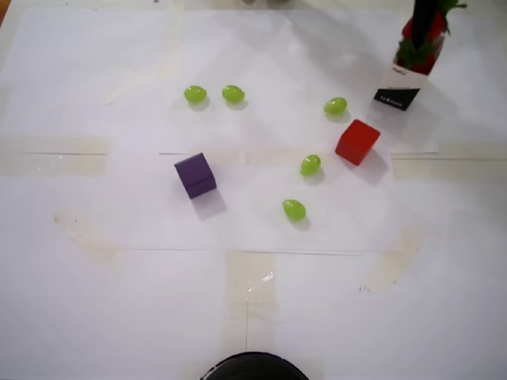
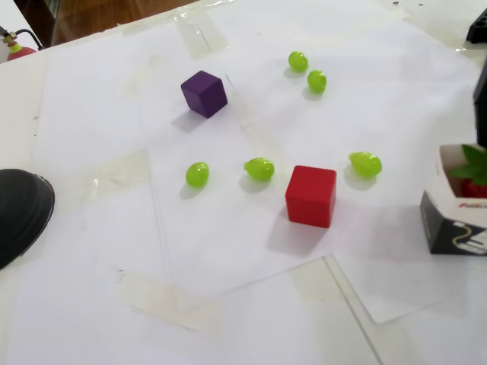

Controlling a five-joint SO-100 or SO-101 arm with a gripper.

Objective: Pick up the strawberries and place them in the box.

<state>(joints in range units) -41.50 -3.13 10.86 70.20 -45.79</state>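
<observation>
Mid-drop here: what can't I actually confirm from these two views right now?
- Gripper jaws: overhead view, cut by the top edge; fixed view shows only a dark sliver at the right edge.
- Carried strawberry: mostly hidden behind the gripper; release unclear.
- Box contents: cut off by the fixed view's right edge; only one strawberry in the box shows.
- Box print: too small to read.
</observation>
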